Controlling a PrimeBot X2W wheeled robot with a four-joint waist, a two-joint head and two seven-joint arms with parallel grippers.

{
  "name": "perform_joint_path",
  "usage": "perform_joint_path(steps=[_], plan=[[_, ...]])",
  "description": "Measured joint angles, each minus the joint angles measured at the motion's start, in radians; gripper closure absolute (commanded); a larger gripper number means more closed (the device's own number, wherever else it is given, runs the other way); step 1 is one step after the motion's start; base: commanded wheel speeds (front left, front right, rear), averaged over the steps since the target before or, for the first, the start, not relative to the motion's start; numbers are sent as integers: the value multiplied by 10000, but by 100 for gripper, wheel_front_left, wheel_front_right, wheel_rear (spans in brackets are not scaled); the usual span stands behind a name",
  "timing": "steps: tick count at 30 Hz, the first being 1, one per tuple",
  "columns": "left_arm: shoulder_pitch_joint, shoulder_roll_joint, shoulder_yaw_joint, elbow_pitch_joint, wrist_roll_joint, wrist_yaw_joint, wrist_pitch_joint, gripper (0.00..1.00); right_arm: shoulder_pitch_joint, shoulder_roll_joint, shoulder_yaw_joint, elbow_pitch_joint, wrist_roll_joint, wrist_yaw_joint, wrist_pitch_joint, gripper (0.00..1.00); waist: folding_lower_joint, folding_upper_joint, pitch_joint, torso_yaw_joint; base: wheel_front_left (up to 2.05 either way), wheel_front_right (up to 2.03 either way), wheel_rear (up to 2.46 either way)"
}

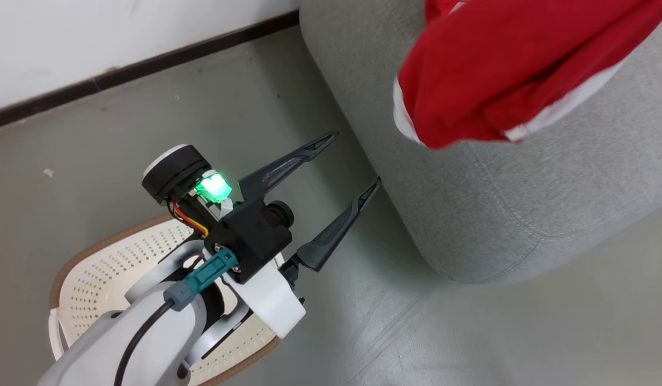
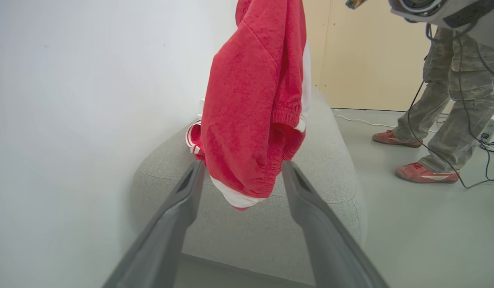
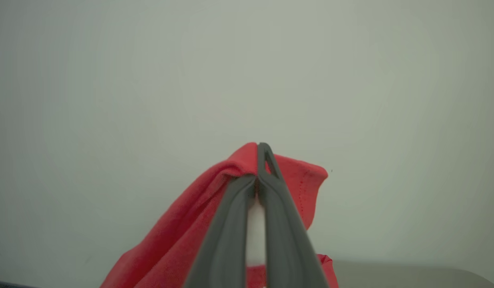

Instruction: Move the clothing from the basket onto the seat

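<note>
Head view: the left gripper [image 1: 353, 160] reaches up and to the right over a grey floor [image 1: 417, 332]. Its two dark fingers are spread apart and hold nothing, with the tips just beside the rounded corner of the grey seat [image 1: 524, 214]. The cream basket [image 1: 95, 268] sits on the floor under that arm. A red garment [image 1: 486, 69] with white edging hangs at the top right, over the seat.

Left wrist view: between the parted fingers, the red garment dangles above the seat's top. Its white-edged lower end is near the cushion, but I cannot tell whether it touches. Behind it, on the seat, lies what may be a second red piece with striped trim [image 2: 193, 140]. A person's legs [image 2: 447, 104] stand on the floor to the right.

Right wrist view: the right gripper [image 3: 260, 150] has its fingers pressed together, clamped on a fold of the red garment, against a pale wall [image 3: 111, 80].
</note>
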Motion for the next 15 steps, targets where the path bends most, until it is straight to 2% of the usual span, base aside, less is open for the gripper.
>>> perform_joint_path(steps=[15], plan=[[-365, 8, -161, -702, 96, 79, 658, 0, -2871, -1822, -732, 2136, 761, 2, -4, 100, 0, 0, 1132, 530, 0, 0, 0]])
